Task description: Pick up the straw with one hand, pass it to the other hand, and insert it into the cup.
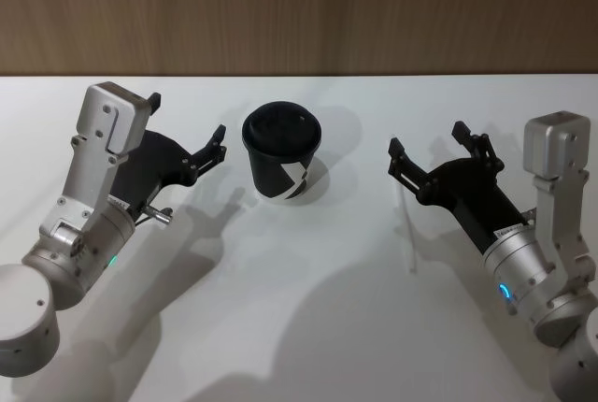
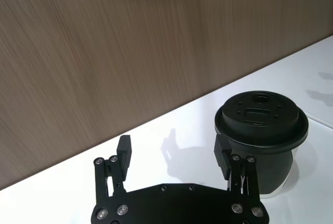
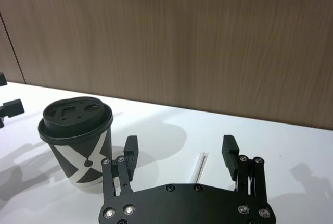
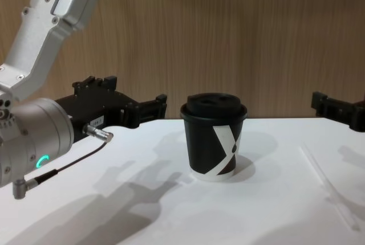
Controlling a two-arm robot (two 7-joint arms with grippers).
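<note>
My left end effector [image 1: 187, 118] is matte black on a silver-grey arm [image 1: 89, 196], with a green left ring light [image 4: 39, 161] and a thin black cable [image 4: 74, 162]. My right end effector [image 1: 427, 138] is black too, and its right ring light [image 1: 505, 292] is blue. The small black paper cup [image 1: 283, 154] has a white geometric mark, a white bottom rim and a black plastic lid [image 3: 76, 113]. The thin white plastic straw [image 1: 407, 229] shows pale on the plain white worktop [image 1: 308, 327]. The wall [image 1: 299, 9] is brown wood grain.
</note>
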